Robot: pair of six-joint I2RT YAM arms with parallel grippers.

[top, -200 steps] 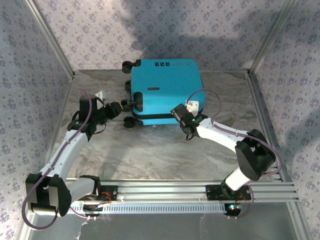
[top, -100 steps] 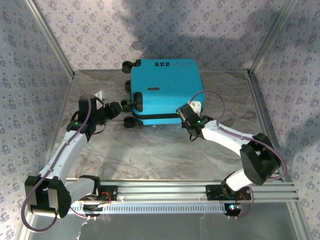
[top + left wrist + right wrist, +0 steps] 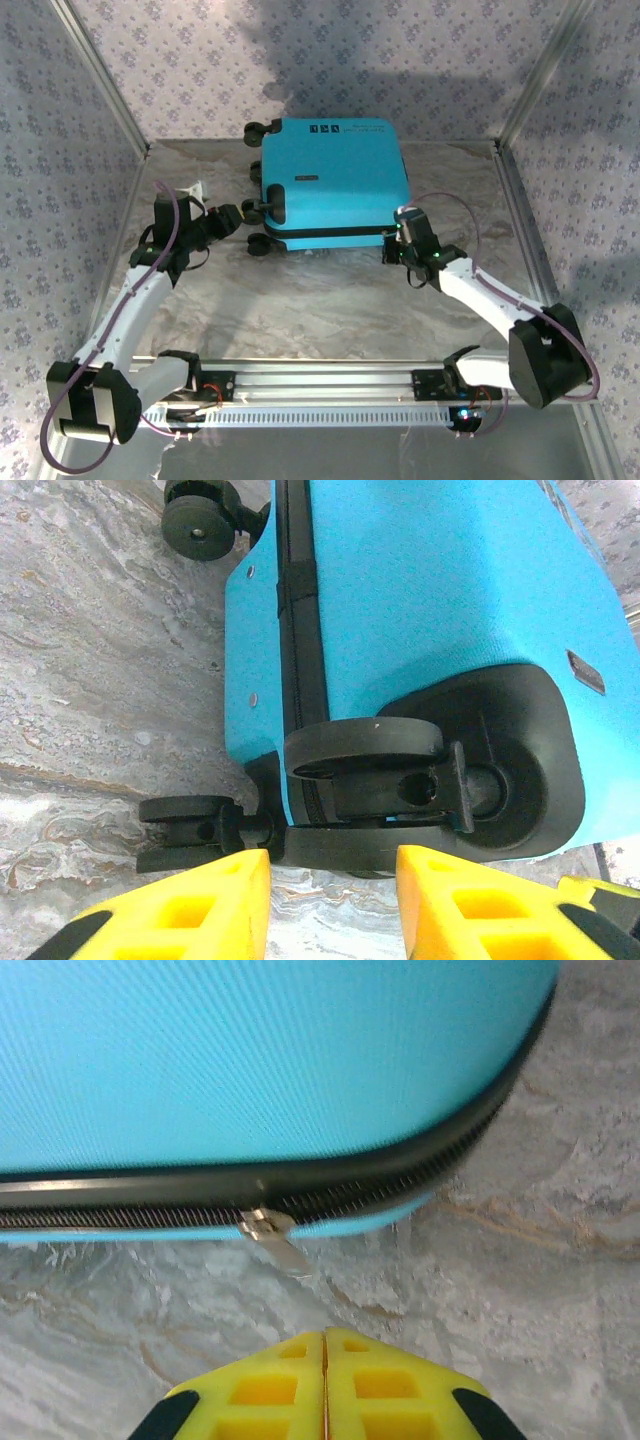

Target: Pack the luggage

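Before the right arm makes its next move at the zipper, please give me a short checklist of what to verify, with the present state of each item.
1. The small turquoise hard-shell suitcase lies flat on the marbled table, with its shell halves together: ok.
2. The metal zipper pull hangs free, just ahead of the right gripper: ok.
3. The right gripper is open to take the pull: not ok, its fingers are pressed together.
4. The left gripper has a finger on each side of the black caster wheel: ok.
5. The left gripper's hold on that wheel is firm: cannot tell.
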